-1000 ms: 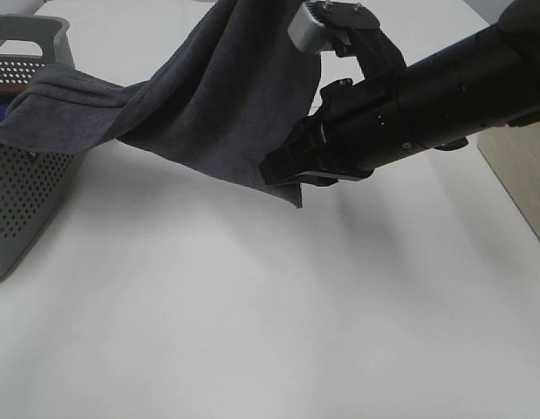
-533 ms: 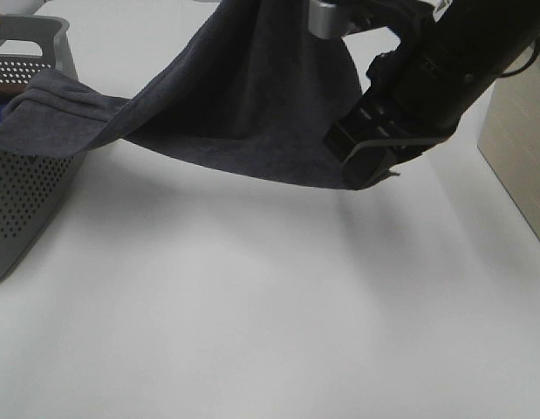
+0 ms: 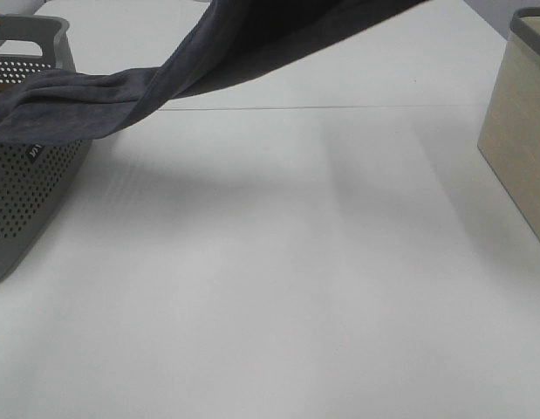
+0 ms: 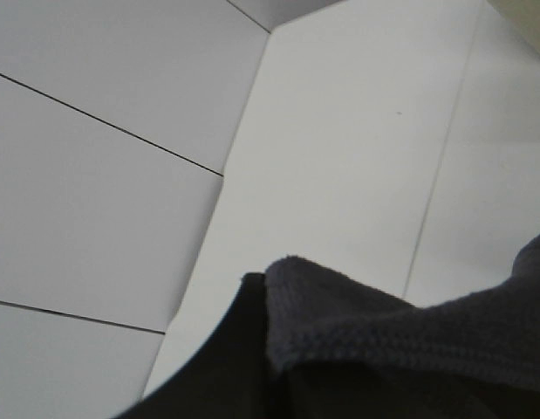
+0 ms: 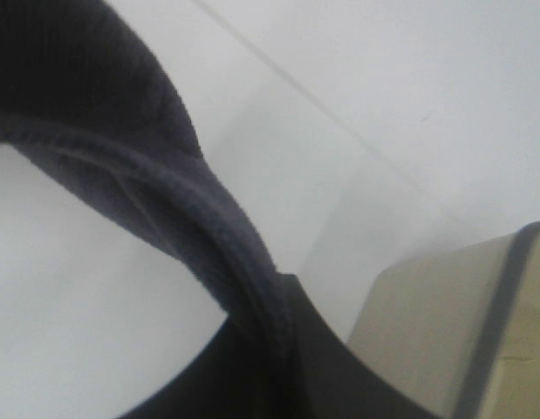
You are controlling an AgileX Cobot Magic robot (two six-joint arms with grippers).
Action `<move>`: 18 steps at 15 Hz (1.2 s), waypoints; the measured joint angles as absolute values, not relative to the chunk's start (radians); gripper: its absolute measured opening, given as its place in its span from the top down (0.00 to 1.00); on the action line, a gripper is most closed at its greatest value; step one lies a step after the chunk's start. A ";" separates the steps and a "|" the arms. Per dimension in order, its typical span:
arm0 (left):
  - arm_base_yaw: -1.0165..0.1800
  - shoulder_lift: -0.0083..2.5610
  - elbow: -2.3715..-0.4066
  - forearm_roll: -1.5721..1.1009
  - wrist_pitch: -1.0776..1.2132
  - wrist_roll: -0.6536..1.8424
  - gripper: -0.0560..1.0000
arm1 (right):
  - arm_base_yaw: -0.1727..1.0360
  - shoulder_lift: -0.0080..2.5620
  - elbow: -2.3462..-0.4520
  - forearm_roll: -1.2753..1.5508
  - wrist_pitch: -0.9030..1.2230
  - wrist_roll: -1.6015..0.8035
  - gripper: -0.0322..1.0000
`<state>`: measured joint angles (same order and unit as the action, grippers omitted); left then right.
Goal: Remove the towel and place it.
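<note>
The dark grey towel (image 3: 121, 92) stretches taut from the perforated grey basket (image 3: 25, 183) at the left edge up and to the right, out of the top of the exterior view. One end still lies over the basket rim. Neither gripper shows in the exterior view. In the left wrist view a hemmed towel (image 4: 409, 323) edge bunches right against my dark left gripper (image 4: 217, 367), which is shut on it. Seen from the right wrist, a fold of the towel (image 5: 95, 113) runs into my right gripper (image 5: 278, 375), also shut on it.
A beige box with a grey rim (image 3: 518, 140) stands at the right edge of the white table (image 3: 270, 288); it also appears in the right wrist view as the box (image 5: 461, 332). The basket sits at the table's far left.
The right arm has risen out of the exterior view, carrying the towel's lower edge up with it. The towel now hangs higher and tauter from the basket.
</note>
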<state>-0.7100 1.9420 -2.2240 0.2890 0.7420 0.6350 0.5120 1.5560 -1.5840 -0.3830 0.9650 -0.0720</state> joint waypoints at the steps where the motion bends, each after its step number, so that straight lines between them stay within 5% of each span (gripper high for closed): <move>1: -0.691 1.942 -2.224 0.289 0.684 0.635 0.95 | 0.512 1.558 -1.637 -0.435 0.967 -0.072 0.96; 10: -0.504 1.994 -2.224 0.228 0.133 0.631 0.95 | 0.439 1.757 -2.105 -0.477 0.744 -0.064 0.96; 18: -0.469 2.013 -2.224 0.274 -0.221 0.664 0.95 | 0.434 1.791 -2.128 -0.635 0.516 0.097 0.96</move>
